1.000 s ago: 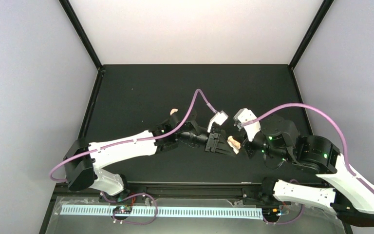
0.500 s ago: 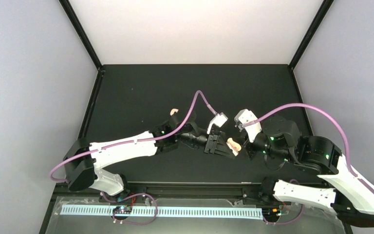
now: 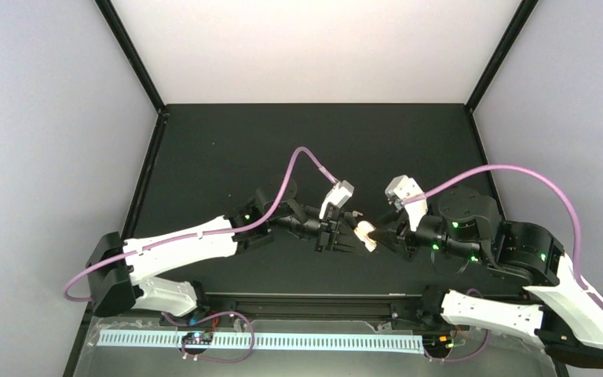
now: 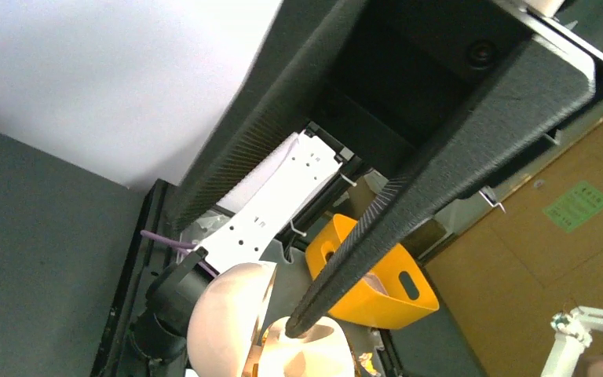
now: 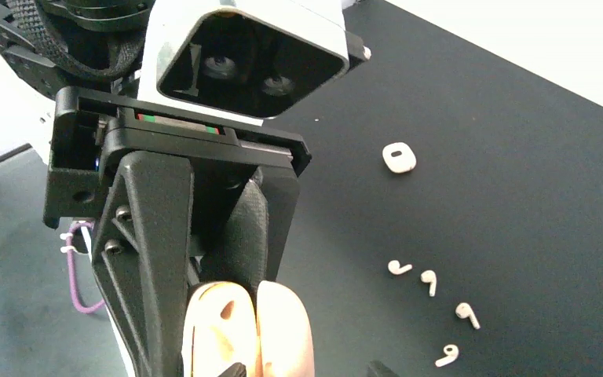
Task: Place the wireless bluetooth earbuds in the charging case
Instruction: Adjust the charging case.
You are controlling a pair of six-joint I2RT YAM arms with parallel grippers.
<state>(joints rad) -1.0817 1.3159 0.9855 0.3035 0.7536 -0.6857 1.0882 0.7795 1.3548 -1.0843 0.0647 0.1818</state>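
A cream charging case is held above the table between the two grippers. My left gripper is shut on its body; the lid is swung open. In the left wrist view one fingertip presses into the body beside the lid. My right gripper is at the case, with its open tips low on either side of the lid. Four tiny cream-white earbuds lie in a loose row on the black table in the right wrist view. They are hidden in the top view.
A second small white case, closed, lies on the table beyond the earbuds. A yellow bin shows off the table in the left wrist view. Purple cables arc over both arms.
The left gripper has shifted a little to the left and the right one a little to the right, with the case still between them. The left arm now covers the small peach object seen earlier near its forearm.
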